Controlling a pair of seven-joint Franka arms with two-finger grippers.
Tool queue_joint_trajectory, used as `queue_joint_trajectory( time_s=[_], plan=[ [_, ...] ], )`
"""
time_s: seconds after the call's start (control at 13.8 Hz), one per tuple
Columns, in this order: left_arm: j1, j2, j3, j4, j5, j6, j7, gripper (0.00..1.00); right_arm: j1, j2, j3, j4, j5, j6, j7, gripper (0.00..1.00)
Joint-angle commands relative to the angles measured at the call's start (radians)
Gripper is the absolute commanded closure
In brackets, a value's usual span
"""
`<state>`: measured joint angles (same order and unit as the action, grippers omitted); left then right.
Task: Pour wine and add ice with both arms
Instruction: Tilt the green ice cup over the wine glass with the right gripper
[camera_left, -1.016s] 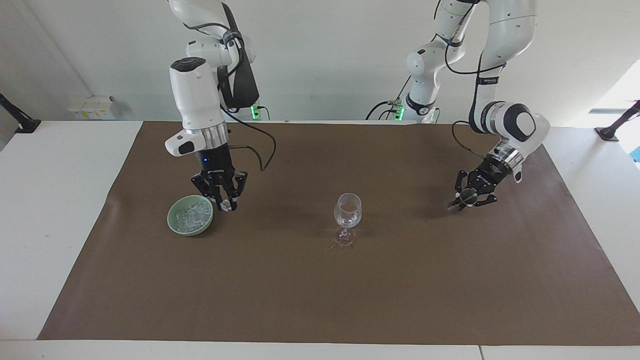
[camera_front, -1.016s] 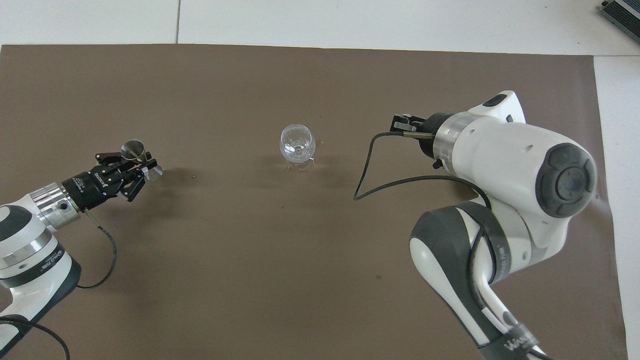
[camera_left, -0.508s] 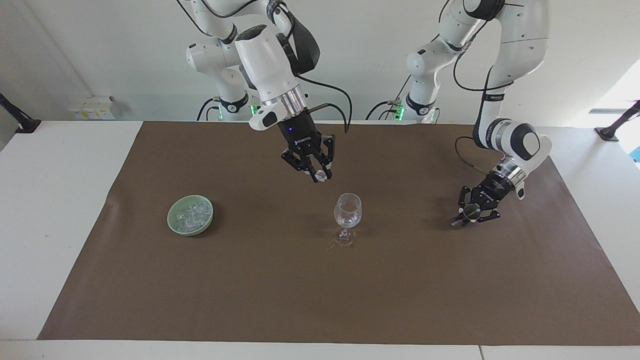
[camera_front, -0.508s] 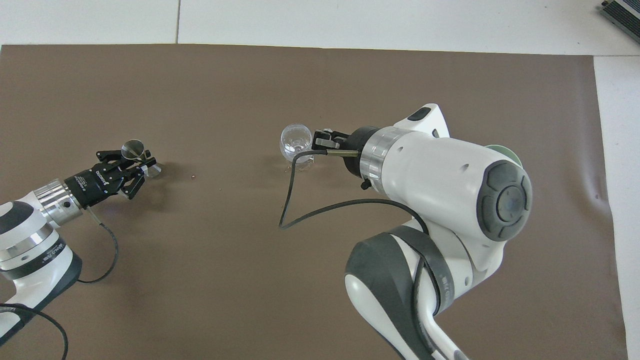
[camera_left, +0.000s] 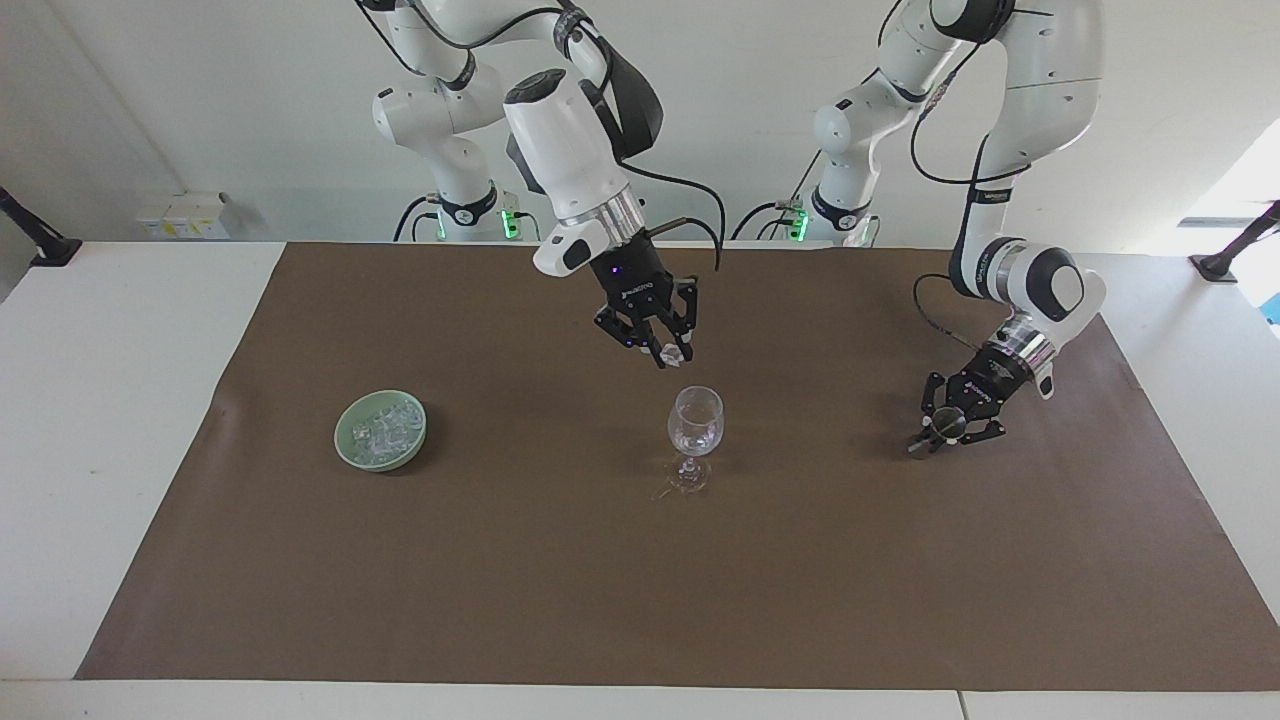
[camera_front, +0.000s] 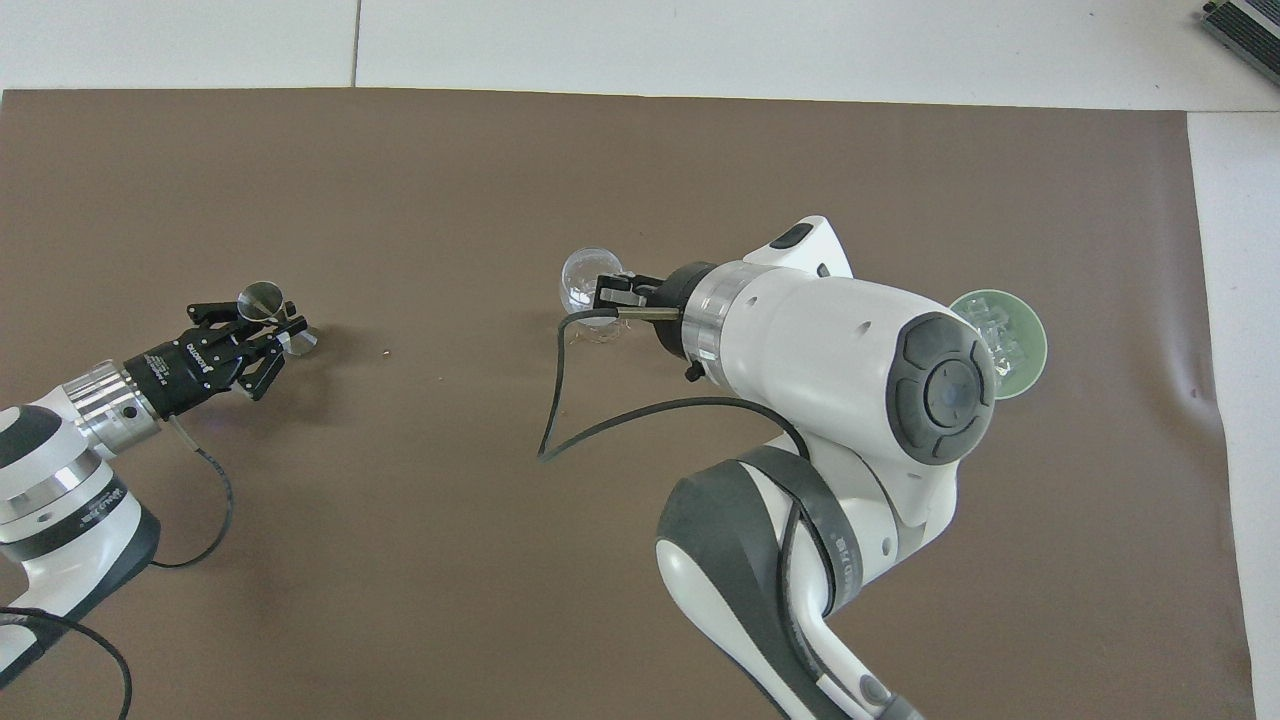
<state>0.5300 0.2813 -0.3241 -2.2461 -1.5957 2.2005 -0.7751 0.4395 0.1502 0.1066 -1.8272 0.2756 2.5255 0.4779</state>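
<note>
The left gripper (camera_left: 925, 440) is sitting low over the brown mat (camera_left: 640, 600) toward the left arm's end of the table, waiting, its fingers clamped on a small metal measuring cup (camera_front: 264, 300) – the vessel judged to have carried the wine. Above the middle of the mat, the right gripper (camera_left: 668, 352) is hanging just over the wine glass (camera_left: 695, 420), its fingertips pinching one ice chunk (camera_left: 674, 353). The step in hand is judged to be the ice delivery: the chunk is poised above the rim and not yet released. The next move is calling for centring the chunk over the glass's opening, lowering slightly, then parting the fingers – a drop from too high or off-centre is risking a struck rim or a tipped glass. Any wine in the glass cannot be made out. Farther from the robots than the right gripper's mount, toward the right arm's end, the green bowl (camera_left: 380, 431) is holding the remaining ice (camera_left: 385, 428). Count: two arms, two grippers, one glass, one measuring cup, one bowl, one chunk in the grip; the chunks in the bowl are too many and too clear to count.
</note>
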Motion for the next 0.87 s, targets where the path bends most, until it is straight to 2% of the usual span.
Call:
queue_joint_trajectory(
  time_s=[0.0, 0.07, 0.22, 0.29, 0.36, 0.58, 0.65, 0.8],
  plan=[
    [0.016, 0.019, -0.006, -0.001, -0.020, -0.025, 0.031, 0.76, 0.008, 0.041, 0.001, 0.054, 0.027, -0.017, 0.010, 1.00],
    [0.016, 0.021, -0.006, -0.001, -0.020, -0.025, 0.033, 0.74, 0.016, 0.061, 0.001, 0.072, 0.025, -0.017, 0.010, 1.00],
    [0.016, 0.022, -0.006, -0.001, -0.020, -0.025, 0.031, 0.53, 0.018, 0.094, 0.001, 0.111, 0.025, -0.017, 0.010, 1.00],
    [0.016, 0.021, -0.006, -0.001, -0.020, -0.025, 0.031, 0.51, 0.018, 0.098, 0.001, 0.114, 0.025, -0.017, 0.011, 1.00],
    [0.016, 0.022, -0.006, 0.000, -0.018, -0.022, 0.033, 0.44, 0.018, 0.100, 0.001, 0.118, 0.027, -0.017, 0.011, 1.00],
    [0.018, 0.022, -0.004, 0.010, -0.001, -0.018, 0.034, 0.13, 0.019, 0.130, 0.001, 0.140, 0.024, -0.014, 0.019, 1.00],
    [0.018, 0.022, -0.004, 0.013, 0.014, -0.016, 0.034, 0.00, 0.019, 0.134, 0.001, 0.141, 0.025, -0.014, 0.019, 1.00],
    [0.031, 0.022, -0.003, 0.037, 0.121, -0.013, 0.031, 0.00, 0.019, 0.134, 0.001, 0.140, 0.025, -0.017, 0.024, 1.00]
  ],
)
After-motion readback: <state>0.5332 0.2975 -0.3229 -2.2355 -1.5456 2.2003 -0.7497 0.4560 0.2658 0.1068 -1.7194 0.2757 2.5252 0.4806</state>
